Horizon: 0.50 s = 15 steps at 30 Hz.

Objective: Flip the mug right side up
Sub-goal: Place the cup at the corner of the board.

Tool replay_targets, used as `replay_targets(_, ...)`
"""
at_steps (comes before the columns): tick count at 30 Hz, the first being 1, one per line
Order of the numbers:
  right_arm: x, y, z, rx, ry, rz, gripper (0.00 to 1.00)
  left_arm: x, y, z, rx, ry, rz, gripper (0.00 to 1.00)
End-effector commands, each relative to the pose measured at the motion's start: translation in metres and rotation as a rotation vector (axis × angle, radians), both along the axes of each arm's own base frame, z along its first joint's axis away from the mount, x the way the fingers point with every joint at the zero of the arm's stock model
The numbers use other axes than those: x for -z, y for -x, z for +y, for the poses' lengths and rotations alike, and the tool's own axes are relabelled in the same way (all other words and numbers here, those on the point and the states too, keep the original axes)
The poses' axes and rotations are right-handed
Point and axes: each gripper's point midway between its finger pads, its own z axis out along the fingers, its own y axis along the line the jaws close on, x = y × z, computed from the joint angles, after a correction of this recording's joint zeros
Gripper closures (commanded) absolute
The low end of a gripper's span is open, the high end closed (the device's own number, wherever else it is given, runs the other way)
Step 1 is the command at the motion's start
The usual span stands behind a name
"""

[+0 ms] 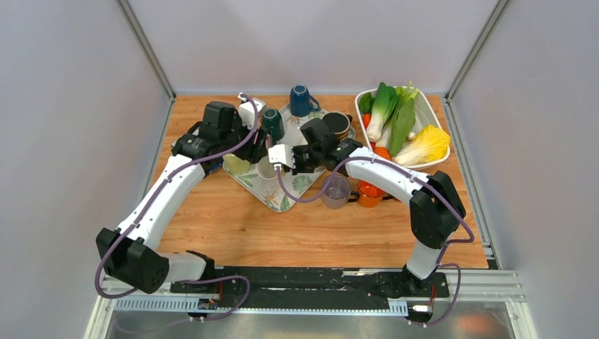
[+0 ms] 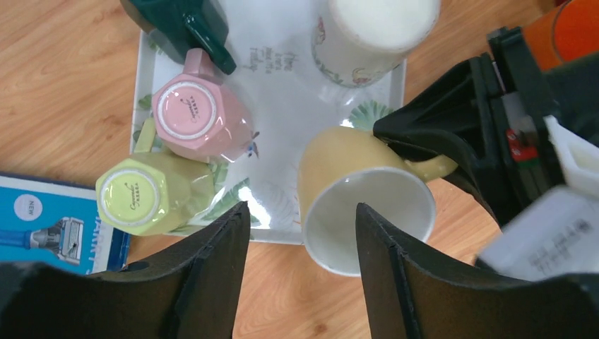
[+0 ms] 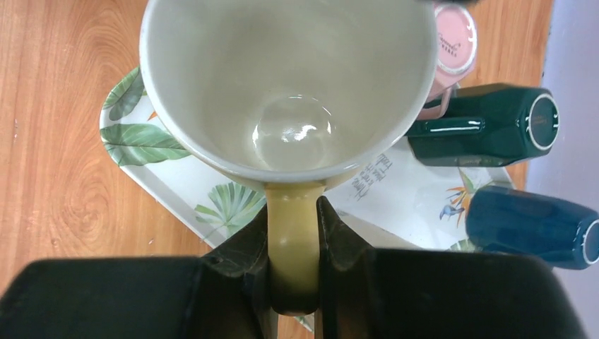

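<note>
Right fingers pinch mug handle, mouth tilted up over tray, ready to set upright. Left fingers open, moving nearby.

Both arms are stretching forward and angling in toward each other, wrists nearly meeting. The left arm is pointing the left gripper downward, jaws spread wide and gripping nothing. The right arm is reaching leftward, the right gripper pinching the handle of the mug.
</note>
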Motion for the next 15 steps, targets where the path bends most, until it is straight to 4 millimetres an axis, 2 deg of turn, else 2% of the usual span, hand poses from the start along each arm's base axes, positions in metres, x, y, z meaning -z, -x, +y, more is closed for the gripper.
replay_targets(1,-0.040,-0.015,0.002,0.043,-0.134,-0.011,1.00,-0.046,0.012,-0.008,0.079,0.135,-0.125,0.34)
replay_targets(5,-0.070,-0.015,-0.007,0.064,-0.224,0.040,1.00,-0.067,0.013,0.001,0.039,0.189,-0.251,0.27)
replay_targets(8,-0.098,-0.025,-0.027,0.161,-0.325,0.136,1.00,-0.089,0.015,0.009,0.010,0.220,-0.399,0.25)
replay_targets(9,-0.107,-0.029,-0.038,0.187,-0.356,0.161,1.00,-0.093,0.010,0.010,-0.002,0.232,-0.456,0.25)
replay_targets(10,-0.114,-0.033,-0.052,0.224,-0.383,0.178,1.00,-0.109,0.007,0.013,-0.029,0.258,-0.528,0.25)
replay_targets(11,-0.123,-0.039,-0.068,0.271,-0.407,0.179,1.00,-0.106,0.005,0.013,-0.043,0.275,-0.532,0.25)
replay_targets(12,-0.130,-0.044,-0.085,0.316,-0.427,0.178,1.00,-0.114,0.003,0.009,-0.026,0.296,-0.571,0.25)
replay_targets(13,-0.137,-0.049,-0.105,0.370,-0.449,0.177,1.00,-0.114,0.003,0.006,0.001,0.293,-0.579,0.25)
replay_targets(15,-0.147,-0.056,-0.149,0.484,-0.488,0.167,1.00,-0.114,0.004,-0.009,0.110,0.274,-0.585,0.24)
